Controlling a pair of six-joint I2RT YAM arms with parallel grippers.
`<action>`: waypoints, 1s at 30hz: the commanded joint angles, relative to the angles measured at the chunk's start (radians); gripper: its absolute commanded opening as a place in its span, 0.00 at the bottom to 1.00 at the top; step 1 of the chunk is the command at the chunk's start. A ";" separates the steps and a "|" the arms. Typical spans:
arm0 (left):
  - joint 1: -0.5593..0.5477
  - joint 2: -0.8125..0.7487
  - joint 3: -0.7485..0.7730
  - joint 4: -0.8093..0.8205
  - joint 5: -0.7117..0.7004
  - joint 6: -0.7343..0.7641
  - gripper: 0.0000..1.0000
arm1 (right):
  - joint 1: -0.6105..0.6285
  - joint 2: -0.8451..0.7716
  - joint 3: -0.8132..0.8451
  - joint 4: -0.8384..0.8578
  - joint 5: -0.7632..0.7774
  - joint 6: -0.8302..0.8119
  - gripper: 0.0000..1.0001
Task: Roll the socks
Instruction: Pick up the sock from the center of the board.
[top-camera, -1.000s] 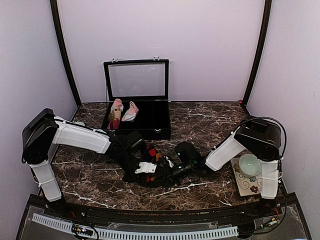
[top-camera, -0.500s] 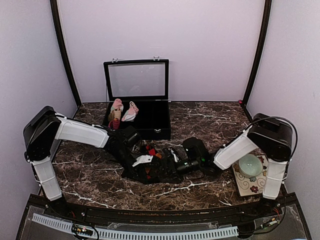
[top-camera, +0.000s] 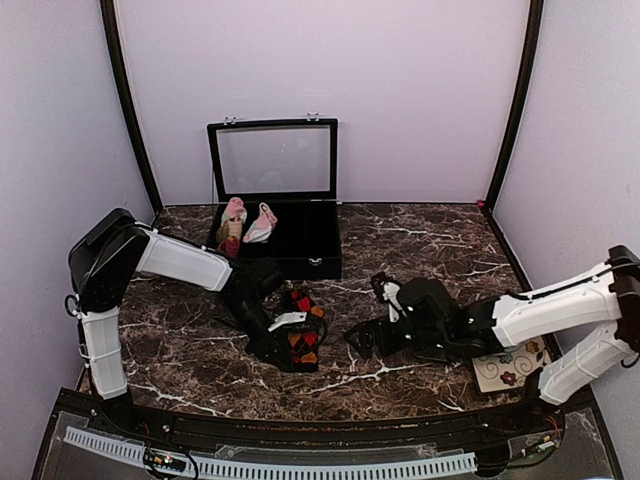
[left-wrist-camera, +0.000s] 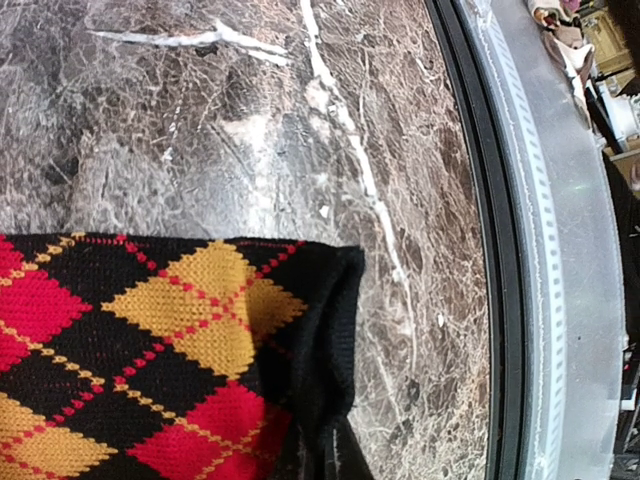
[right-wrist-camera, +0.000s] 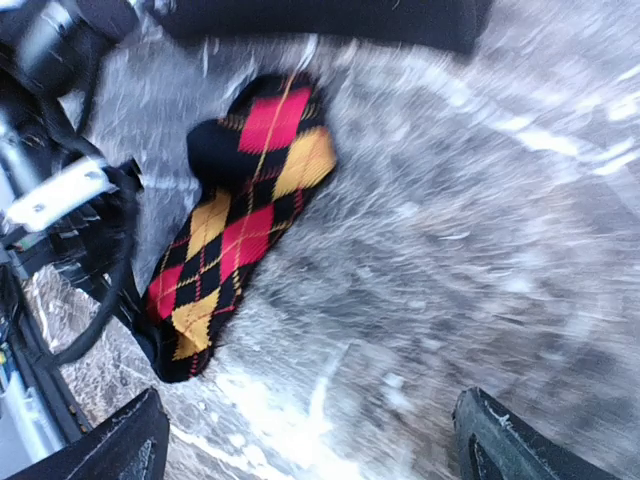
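Note:
The black argyle sock (top-camera: 302, 334) with red, orange and yellow diamonds lies flat on the marble table, left of centre. My left gripper (top-camera: 283, 346) is at its near-left end, shut on the sock's black edge (left-wrist-camera: 330, 400), which bunches toward the bottom of the left wrist view. My right gripper (top-camera: 363, 337) sits low, a short way right of the sock, wide open with nothing between its fingers (right-wrist-camera: 125, 440). The argyle sock (right-wrist-camera: 240, 230) lies ahead of it, apart from it. The pink spotted sock (top-camera: 262, 224) lies in the black case.
A black case (top-camera: 310, 262) with its glass lid raised stands at the back. A pink-topped upright roll (top-camera: 232, 228) is in its left end. A patterned mat (top-camera: 497, 371) lies at the right under my right arm. The table's front rail (left-wrist-camera: 540, 250) runs close by the sock.
My right gripper has opened, let go of the sock and drawn back to the right. The argyle sock now lies uncovered, my left gripper still shut on its edge.

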 joint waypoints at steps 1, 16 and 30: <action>0.006 0.039 0.003 -0.063 -0.035 -0.019 0.00 | 0.011 -0.204 -0.098 0.034 0.409 0.016 1.00; 0.048 0.157 0.119 -0.211 0.043 -0.036 0.00 | 0.346 0.050 -0.055 0.351 0.229 -0.871 0.65; 0.068 0.219 0.165 -0.259 0.007 -0.028 0.00 | 0.331 0.366 0.137 0.441 0.027 -1.116 0.58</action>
